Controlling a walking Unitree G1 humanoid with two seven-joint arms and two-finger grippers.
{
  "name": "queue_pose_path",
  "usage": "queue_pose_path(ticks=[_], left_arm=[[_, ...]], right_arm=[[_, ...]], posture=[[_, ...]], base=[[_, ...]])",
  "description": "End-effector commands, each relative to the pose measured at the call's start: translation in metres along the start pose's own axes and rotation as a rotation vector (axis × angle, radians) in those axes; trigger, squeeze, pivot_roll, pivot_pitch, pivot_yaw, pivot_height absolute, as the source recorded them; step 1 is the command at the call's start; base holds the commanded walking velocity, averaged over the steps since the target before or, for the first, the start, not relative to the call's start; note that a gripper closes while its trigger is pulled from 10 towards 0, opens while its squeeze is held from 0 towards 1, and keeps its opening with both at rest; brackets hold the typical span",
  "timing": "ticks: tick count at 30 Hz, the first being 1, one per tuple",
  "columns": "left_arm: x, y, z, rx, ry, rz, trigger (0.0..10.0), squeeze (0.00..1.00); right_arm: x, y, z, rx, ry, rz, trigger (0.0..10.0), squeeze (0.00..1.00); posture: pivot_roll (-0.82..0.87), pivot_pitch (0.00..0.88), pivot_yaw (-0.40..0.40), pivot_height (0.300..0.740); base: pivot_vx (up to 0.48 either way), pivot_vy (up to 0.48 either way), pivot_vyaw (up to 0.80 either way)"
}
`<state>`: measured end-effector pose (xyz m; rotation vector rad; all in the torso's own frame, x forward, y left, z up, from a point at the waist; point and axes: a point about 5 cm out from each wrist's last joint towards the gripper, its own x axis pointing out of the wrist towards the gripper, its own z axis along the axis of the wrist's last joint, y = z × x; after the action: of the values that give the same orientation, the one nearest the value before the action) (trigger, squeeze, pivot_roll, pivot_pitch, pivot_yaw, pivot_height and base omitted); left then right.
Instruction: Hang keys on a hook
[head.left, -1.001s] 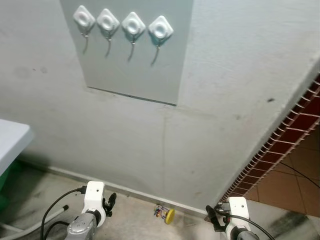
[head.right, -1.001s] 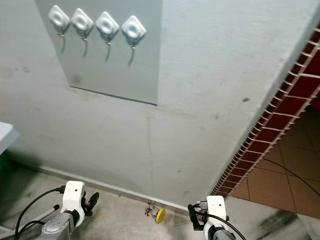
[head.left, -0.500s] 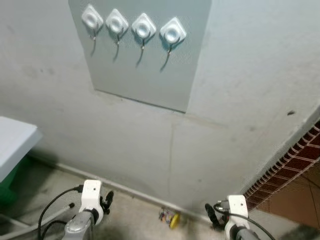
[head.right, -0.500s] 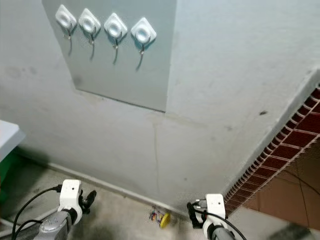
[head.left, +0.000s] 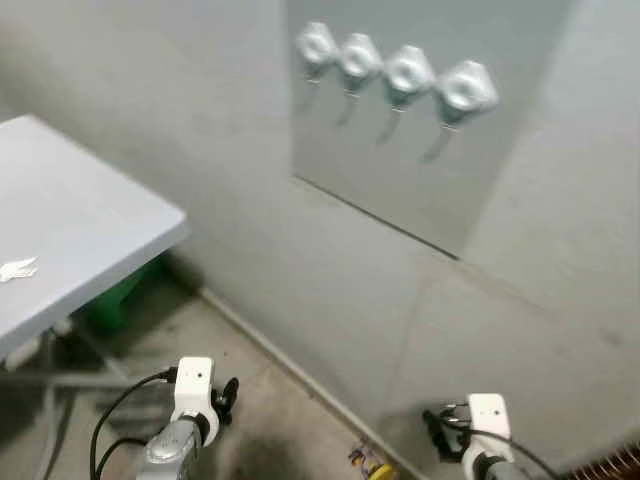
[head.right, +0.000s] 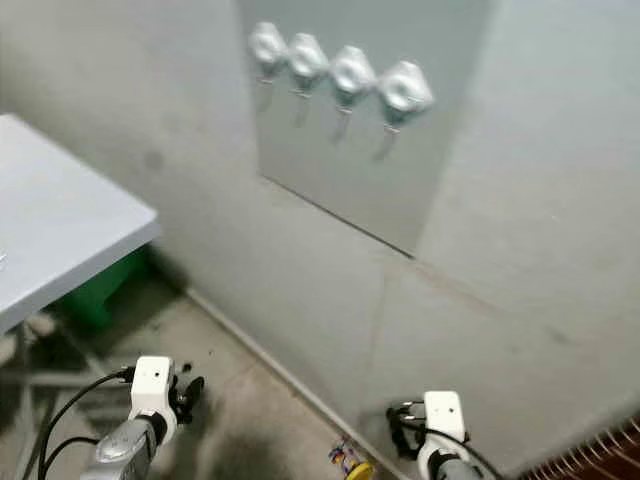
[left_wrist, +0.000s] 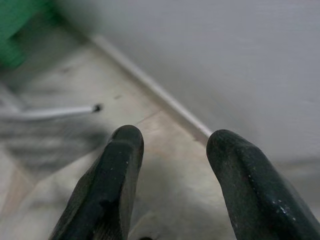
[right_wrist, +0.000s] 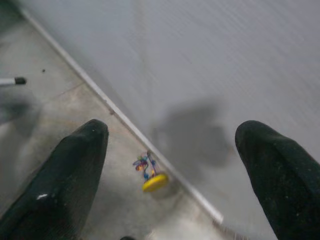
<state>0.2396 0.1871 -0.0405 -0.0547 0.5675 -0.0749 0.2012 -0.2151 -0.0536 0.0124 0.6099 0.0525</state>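
Floor: a colourful toy lies near the wall's foot, close to the right tool (right_wrist: 170, 167).
Tools: right gapes wide, empty; left tool (left_wrist: 170, 165) open, idle.
Advice: turn to the table for the keys.
Hooks (head.left: 400, 75): far, on wall.

- View has swung toward the robot's left; frame blurred.
- Hooks (head.left: 400, 78) now sit upper right of centre.
- Grey surface (head.left: 70, 230) now spans the left side, green bin (head.left: 118, 300) beneath it.
- Toy (head.left: 368, 464) now at the bottom edge.
- Brick strip nearly out of frame.
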Motion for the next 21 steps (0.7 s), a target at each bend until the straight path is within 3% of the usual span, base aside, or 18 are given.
queue_pose_path(ticks=[1, 21], left_arm=[[-0.002, 0.006, -0.002, 0.001, 0.01, 0.009, 10.0, 0.0], [0.003, 0.007, 0.009, 0.012, -0.006, 0.008, 10.0, 0.0]], right_arm=[[0.004, 0.01, 0.003, 0.015, -0.012, 0.025, 10.0, 0.0], [0.006, 0.01, 0.008, 0.022, -0.026, 0.032, 10.0, 0.0]], posture=[[-0.1, 0.035, -0.023, 0.74], [-0.09, 0.042, -0.024, 0.74]], base=[[0.0, 0.0, 0.8], [0.0, 0.0, 0.8]])
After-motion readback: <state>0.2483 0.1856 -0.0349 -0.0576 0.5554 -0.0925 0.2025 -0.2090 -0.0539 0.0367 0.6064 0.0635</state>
